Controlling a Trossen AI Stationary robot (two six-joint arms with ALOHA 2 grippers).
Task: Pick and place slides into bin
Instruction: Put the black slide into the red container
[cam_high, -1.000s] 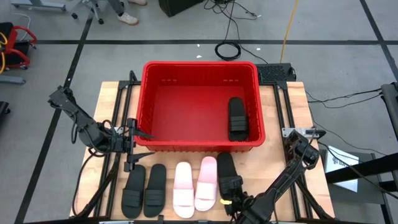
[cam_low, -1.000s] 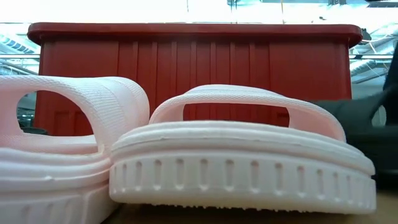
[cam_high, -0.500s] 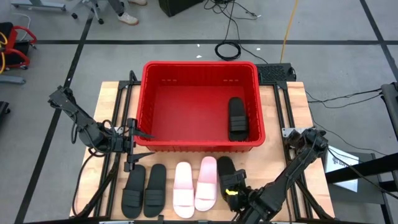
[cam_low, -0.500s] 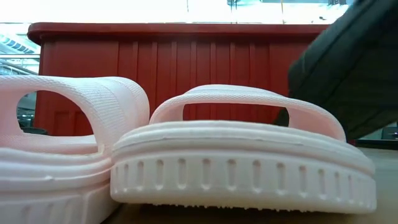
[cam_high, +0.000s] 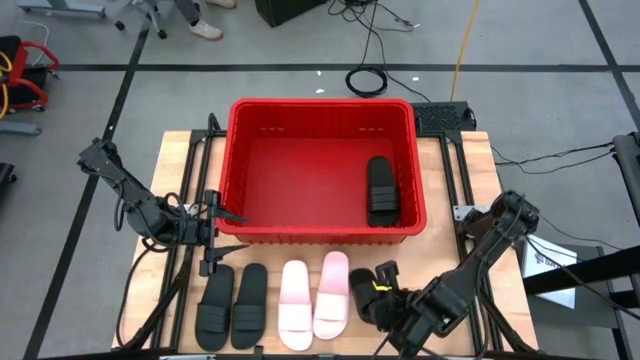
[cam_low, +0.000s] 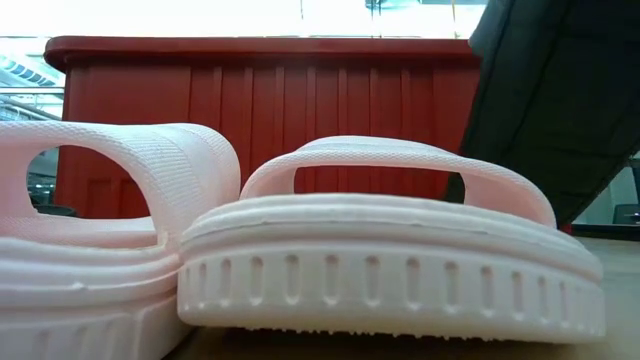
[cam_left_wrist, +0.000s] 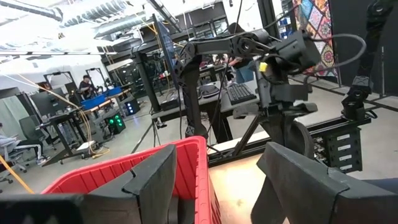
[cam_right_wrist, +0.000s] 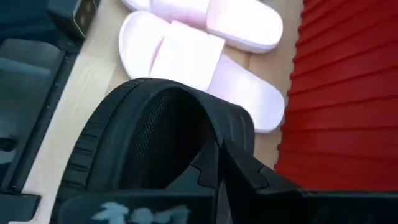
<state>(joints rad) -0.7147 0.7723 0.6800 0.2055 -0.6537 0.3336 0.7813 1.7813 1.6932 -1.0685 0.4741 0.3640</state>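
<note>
Right gripper (cam_right_wrist: 217, 174) pinches a black slide (cam_right_wrist: 149, 137) by its strap, apparently lifted in the low view.

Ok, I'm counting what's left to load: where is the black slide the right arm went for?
In the high view it hangs in the right claw, lifted off the table at the front right, just right of the pale slides and in front of the bin.

Around the wooden table

Light wooden tabletop (cam_high: 470, 180) on grey floor; coiled black cable (cam_high: 367, 80) beyond it; yellow cord (cam_high: 462, 45) alongside.
</note>
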